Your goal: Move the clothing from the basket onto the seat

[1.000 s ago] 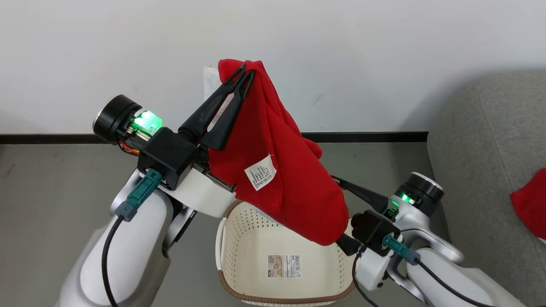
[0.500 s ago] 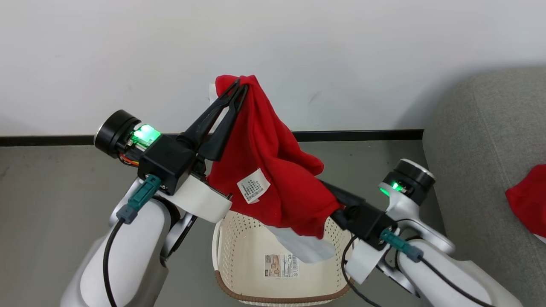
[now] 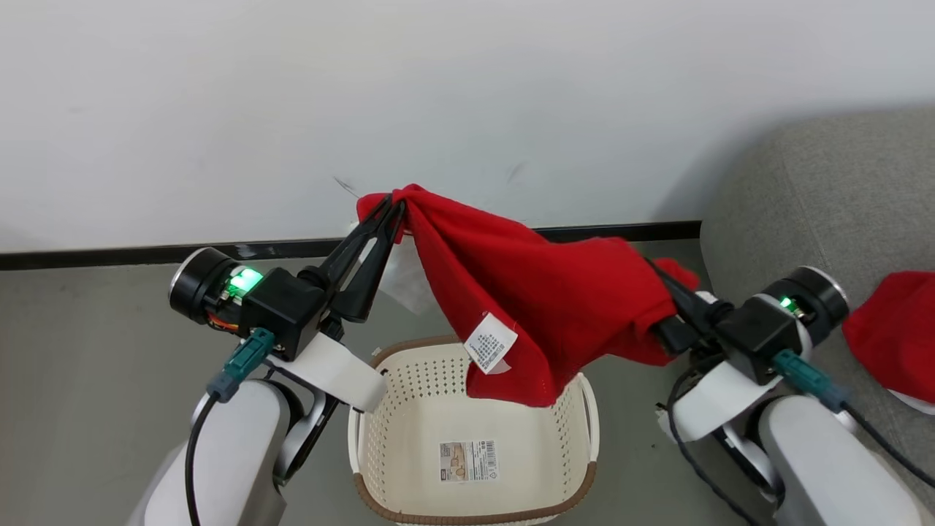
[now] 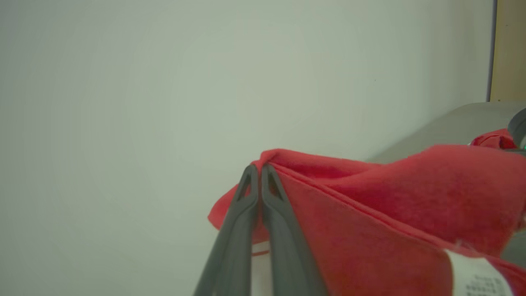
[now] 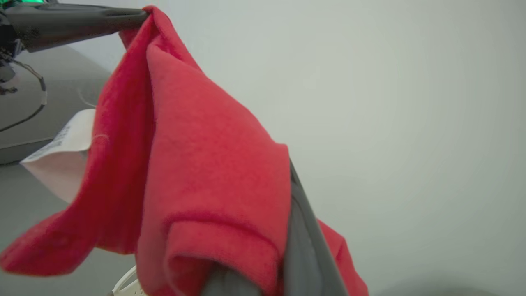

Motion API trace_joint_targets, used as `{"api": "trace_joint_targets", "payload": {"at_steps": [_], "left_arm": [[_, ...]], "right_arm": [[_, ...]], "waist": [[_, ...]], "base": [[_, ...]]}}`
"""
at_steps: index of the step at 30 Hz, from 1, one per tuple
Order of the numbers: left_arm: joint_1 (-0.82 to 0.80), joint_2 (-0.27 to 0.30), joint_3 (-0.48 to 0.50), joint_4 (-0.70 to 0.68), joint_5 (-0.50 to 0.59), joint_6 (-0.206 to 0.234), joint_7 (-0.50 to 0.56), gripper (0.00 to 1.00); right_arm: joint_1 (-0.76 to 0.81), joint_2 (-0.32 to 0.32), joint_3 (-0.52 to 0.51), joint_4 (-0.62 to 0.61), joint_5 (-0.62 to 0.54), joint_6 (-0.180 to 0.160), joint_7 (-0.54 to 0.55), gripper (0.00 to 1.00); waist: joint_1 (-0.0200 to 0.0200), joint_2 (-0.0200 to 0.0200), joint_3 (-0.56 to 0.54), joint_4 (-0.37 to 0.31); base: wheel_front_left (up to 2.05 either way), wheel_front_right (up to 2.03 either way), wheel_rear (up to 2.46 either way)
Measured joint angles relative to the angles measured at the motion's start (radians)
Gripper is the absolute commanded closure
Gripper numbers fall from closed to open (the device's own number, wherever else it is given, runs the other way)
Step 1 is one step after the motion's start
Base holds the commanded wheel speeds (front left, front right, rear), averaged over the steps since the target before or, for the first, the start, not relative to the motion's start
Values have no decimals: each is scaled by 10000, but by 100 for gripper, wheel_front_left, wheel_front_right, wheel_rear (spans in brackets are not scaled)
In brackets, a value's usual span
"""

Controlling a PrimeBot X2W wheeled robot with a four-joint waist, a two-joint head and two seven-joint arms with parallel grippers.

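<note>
Red clothing (image 3: 555, 307) hangs stretched between both arms above the basket (image 3: 398, 409), likely lifted clear for carrying to the grey seat (image 3: 803, 190). The left gripper (image 3: 393, 208) pinches one corner, fingers pressed together; the right gripper (image 3: 661, 288) clamps the other end.

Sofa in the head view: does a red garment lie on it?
Yes, a second red garment lies on the grey sofa at the view's right edge, apart from the held garment.
</note>
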Motion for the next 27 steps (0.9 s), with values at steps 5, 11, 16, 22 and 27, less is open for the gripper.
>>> {"api": "trace_joint_targets", "payload": {"at_steps": [5,11,16,22,27], "left_arm": [[237,-102,-50,186,-282,-4,-12,54],[476,-295,-140,291,-602,-48,-104,0],[725,-326,-188,366,-876,-71,-224,0],[916,-418,-489,353,-978,-240,-360,0],[1113,-487,-890,301,-1041,-347,-437,0]], "right_arm": [[226,-165,-1062,-387,102,0,2,100],[557,-328,-2458,-926,100,0,0,100],[1088,-382,-3530,-1262,86,0,2,100],[1823,-359,-4357,-1613,69,0,2,100],[2383,-255,-4995,-1935,-23,0,0,100]], "waist": [[1,0,-95,-164],[0,0,-237,-392],[0,0,-364,-604],[0,0,-497,-881],[0,0,-578,-1133]], "base": [[0,0,0],[0,0,0],[0,0,0],[0,0,0],[0,0,0]]}}
